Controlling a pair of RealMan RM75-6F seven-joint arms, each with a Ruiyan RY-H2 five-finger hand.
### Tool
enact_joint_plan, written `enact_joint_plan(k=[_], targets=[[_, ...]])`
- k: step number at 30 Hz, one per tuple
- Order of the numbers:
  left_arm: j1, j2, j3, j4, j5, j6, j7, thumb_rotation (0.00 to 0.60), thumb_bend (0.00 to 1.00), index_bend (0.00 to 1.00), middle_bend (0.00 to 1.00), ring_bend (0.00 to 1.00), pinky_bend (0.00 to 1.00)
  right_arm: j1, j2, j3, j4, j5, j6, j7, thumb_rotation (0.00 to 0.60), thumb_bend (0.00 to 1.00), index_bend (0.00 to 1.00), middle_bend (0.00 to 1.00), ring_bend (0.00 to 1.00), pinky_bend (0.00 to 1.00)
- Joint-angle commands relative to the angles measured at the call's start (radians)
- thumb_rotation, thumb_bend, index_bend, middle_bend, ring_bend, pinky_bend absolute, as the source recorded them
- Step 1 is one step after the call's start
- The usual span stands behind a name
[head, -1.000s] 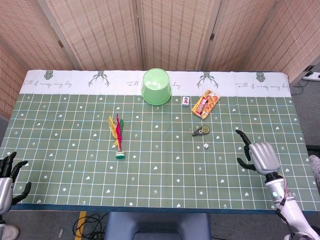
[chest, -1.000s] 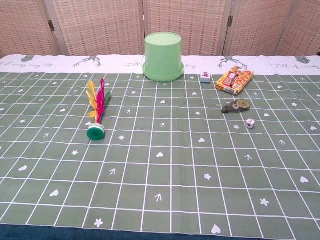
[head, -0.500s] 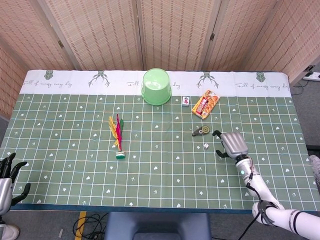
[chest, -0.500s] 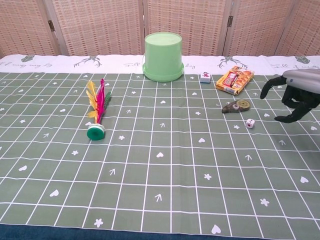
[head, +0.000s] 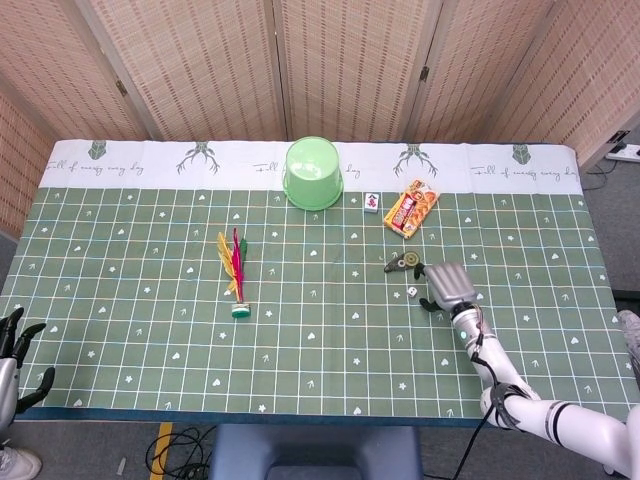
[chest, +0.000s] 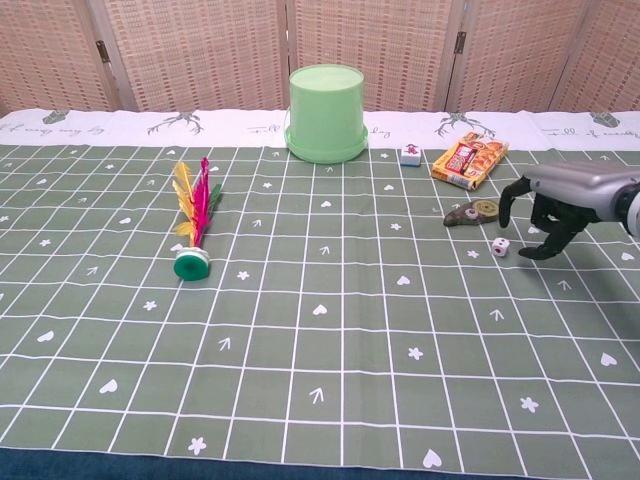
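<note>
My right hand (head: 448, 286) (chest: 548, 208) hovers just right of a small white die (head: 411, 292) (chest: 500, 247), fingers spread and curved down, holding nothing. A small grey-green correction-tape roller (head: 402, 263) (chest: 472, 213) lies just beyond the die, close to the fingertips. My left hand (head: 14, 345) hangs off the table's near left corner, fingers apart and empty; the chest view does not show it.
An upturned green bucket (head: 313, 172) (chest: 326, 113) stands at the back centre. A small tile (head: 372, 202) (chest: 409, 154) and an orange snack box (head: 412, 208) (chest: 469, 161) lie to its right. A feather shuttlecock (head: 235, 270) (chest: 193, 225) rests left of centre.
My right hand has swept left across the table from near the right edge to beside the die. My left hand has shifted slightly.
</note>
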Motion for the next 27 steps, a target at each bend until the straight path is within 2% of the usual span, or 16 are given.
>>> enact_joint_plan(k=[1, 18, 27], targets=[[0.000, 0.000, 0.000, 0.001, 0.001, 0.000, -0.001, 0.600, 0.39, 0.20, 0.02, 0.03, 0.09, 0.009, -0.012, -0.004, 0.015, 0.005, -0.003, 0.006, 0.600, 0.22, 0.42, 0.92, 0.99, 1.00], [0.005, 0.003, 0.001, 0.009, -0.001, -0.002, -0.013, 0.600, 0.39, 0.20, 0.02, 0.03, 0.09, 0.057, -0.065, -0.023, 0.064, 0.029, -0.004, -0.020, 0.600, 0.22, 0.48, 0.92, 0.99, 1.00], [0.005, 0.004, 0.001, 0.011, -0.001, -0.004, -0.021, 0.600, 0.39, 0.20, 0.02, 0.03, 0.09, 0.066, -0.069, -0.033, 0.072, 0.041, -0.001, -0.029, 0.600, 0.23, 0.55, 0.93, 1.00, 1.00]])
